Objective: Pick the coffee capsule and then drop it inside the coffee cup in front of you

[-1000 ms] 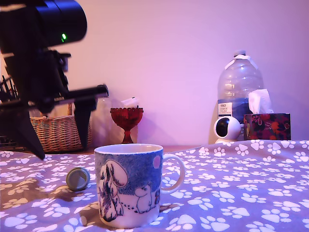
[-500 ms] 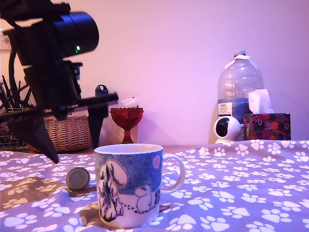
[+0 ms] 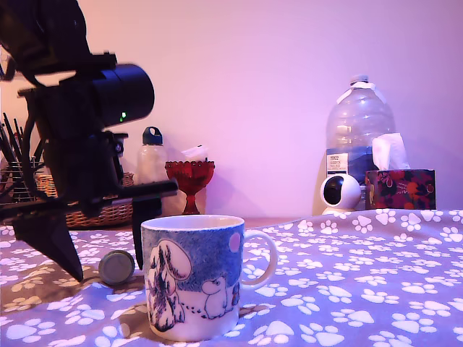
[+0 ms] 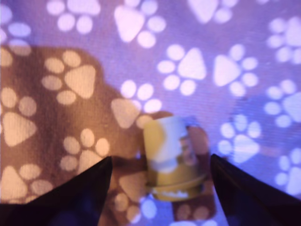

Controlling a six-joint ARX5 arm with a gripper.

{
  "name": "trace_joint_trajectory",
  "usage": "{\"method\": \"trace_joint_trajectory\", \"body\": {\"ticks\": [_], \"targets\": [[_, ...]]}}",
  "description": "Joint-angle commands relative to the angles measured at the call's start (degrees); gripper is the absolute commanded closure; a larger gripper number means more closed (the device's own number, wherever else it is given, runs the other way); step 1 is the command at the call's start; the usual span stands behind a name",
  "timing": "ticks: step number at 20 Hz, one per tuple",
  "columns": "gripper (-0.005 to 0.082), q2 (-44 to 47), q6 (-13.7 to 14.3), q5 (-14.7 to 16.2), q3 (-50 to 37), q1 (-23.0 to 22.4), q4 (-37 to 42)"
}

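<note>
The pincer [image 3: 101, 264] is open, and its two dark fingers [image 3: 47, 246] now stand one on each side of the capsule [image 3: 116, 267], not touching it; half a second ago the tips were higher and the whole arm was more to the exterior view's left. In the wrist view the capsule [image 4: 173, 157] lies on its side between the fingertips [image 4: 82, 193], with its wide rim toward the camera and free cloth on both sides. It has stayed at the same place on the cloth [image 3: 362, 289] with white paw prints that covers the counter. The cup [image 3: 199, 275] stands just beside it, to the exterior view's right and nearer to the camera, with its handle to the right, and it has not moved. Behind, the lower arm now uncovers a bottle [image 3: 152, 155] beside the red goblet [image 3: 189, 181], and the basket [image 3: 94, 210] is more hidden than before.
</note>
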Motion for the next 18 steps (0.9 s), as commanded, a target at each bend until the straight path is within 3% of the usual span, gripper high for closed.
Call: {"method": "trace_joint_trajectory", "body": {"ticks": [1, 4, 7, 14, 18], "targets": [[0.0169, 0.17, 0.11, -0.04, -0.15, 0.02, 1.16], [0.0246, 0.17, 0.42, -0.42, -0.15, 0.17, 1.66], [0.0264, 0.20, 1.70, -0.28, -0.15, 0.24, 1.70], [0.0555, 0.20, 3.50, 0.04, -0.15, 0.24, 1.60], [0.0574, 0.20, 4.68, 0.17, -0.15, 0.24, 1.92]]}}
